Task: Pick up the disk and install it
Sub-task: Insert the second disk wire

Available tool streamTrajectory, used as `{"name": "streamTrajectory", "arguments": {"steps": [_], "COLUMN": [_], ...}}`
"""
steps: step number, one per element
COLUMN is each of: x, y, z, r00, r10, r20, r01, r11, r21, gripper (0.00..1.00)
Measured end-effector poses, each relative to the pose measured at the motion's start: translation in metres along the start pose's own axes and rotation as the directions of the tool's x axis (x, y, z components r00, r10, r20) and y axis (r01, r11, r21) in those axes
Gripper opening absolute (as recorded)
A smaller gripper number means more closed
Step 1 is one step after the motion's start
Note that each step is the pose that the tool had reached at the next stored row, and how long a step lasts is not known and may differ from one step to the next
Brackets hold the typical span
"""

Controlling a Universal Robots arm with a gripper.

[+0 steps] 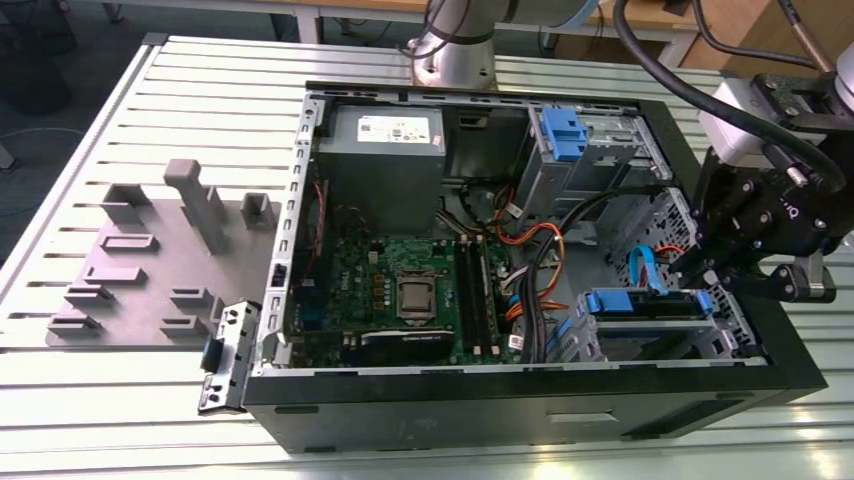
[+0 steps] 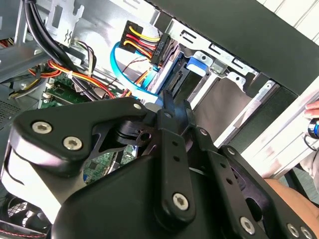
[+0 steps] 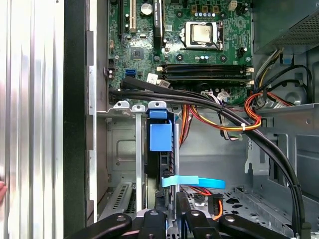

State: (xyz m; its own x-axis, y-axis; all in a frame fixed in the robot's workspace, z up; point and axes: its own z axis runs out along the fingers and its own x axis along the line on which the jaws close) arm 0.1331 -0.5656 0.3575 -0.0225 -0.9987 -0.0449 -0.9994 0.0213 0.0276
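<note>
The counter [image 1: 134, 120] carries an open computer case [image 1: 534, 400] lying on its side, with a grey fixture plate [image 1: 147, 270] beside it toward the exterior view's left. Inside the case are the motherboard [image 1: 400, 290], the power supply [image 1: 380, 150] and, at the exterior view's right, the drive cage [image 1: 641, 340].

The arm reaches down over that cage. The disk [image 3: 160, 149] stands on edge in a cage slot, its blue handle [image 3: 160, 137] facing out; in the exterior view the same blue handle [image 1: 625, 303] sits at the cage's open side. A blue data cable [image 3: 192, 181] and a bundle of power wires [image 2: 142, 42] run just beside it.

The tool [image 3: 169, 219] sits right over the disk's edge, its fingers [image 3: 182, 204] close together there. Whether they are pinching the disk or merely standing at it cannot be told from these views.

Judging by how things lie, the pick-up is done and the disk is already within its slot, so the install looks far along. Whether it is fully seated, and whether its cables are plugged in, does not show.

A hand [image 2: 313, 122] shows over the counter, well away from the case's edge.
</note>
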Motion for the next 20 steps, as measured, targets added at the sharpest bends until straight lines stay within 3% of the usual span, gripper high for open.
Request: {"name": "streamTrajectory", "arguments": {"steps": [9, 20], "x": [-0.0014, -0.0199], "y": [0.0000, 0.0003], "z": [-0.0005, 0.0019], "r00": [1.0000, 1.0000], "r10": [0.000, 0.000], "r20": [-0.0003, 0.0001], "r01": [0.000, 0.000], "r11": [1.0000, 1.0000], "r21": [0.0000, 0.0000], "gripper": [0.24, 0.24]}}
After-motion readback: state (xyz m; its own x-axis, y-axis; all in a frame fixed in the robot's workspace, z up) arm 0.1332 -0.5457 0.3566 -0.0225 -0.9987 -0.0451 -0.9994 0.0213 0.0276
